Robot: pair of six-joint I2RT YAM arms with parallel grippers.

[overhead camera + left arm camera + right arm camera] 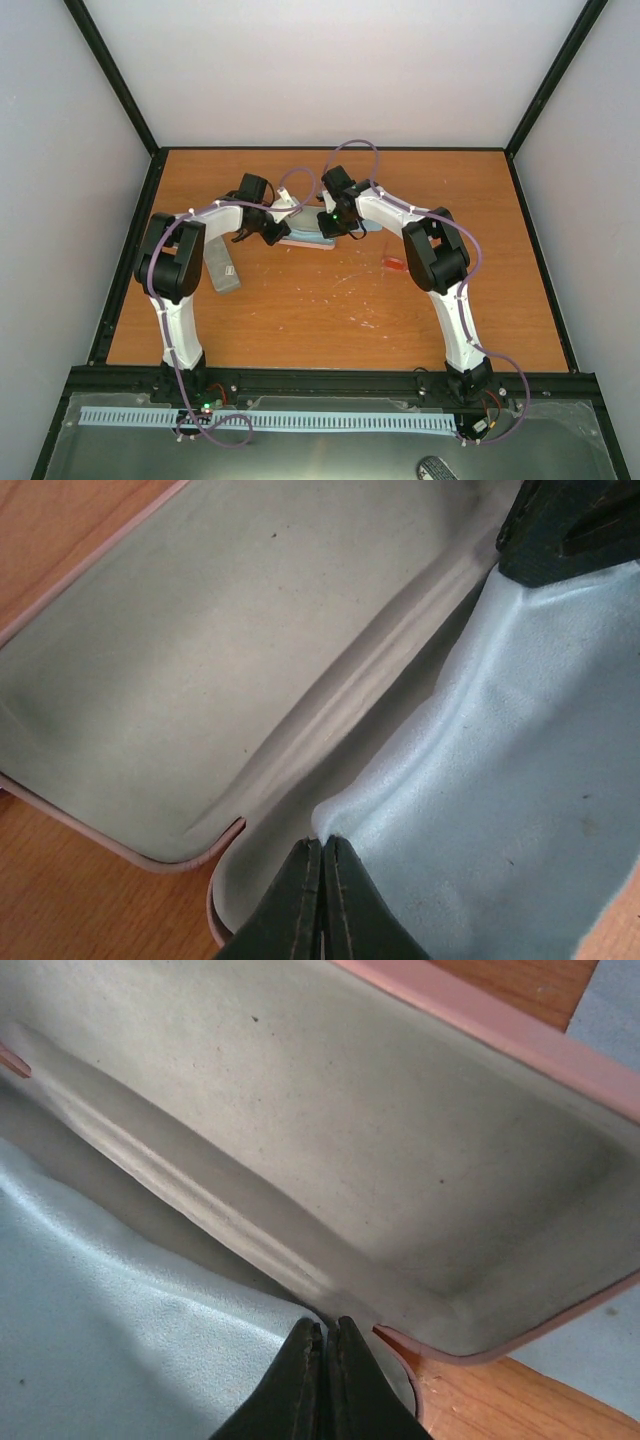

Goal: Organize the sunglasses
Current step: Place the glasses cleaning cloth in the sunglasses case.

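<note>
Left gripper (322, 845) and right gripper (325, 1328) both pinched shut on blue cloth (500, 780) inside open pink case (150, 680); red-orange sunglasses (393, 263) lie at four o'clock from it; likely light, fragile; take by frame bridge.

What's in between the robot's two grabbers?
The light blue cloth, lying in the open pink case, spans from the left gripper to the right gripper; both wrist views show it.
</note>
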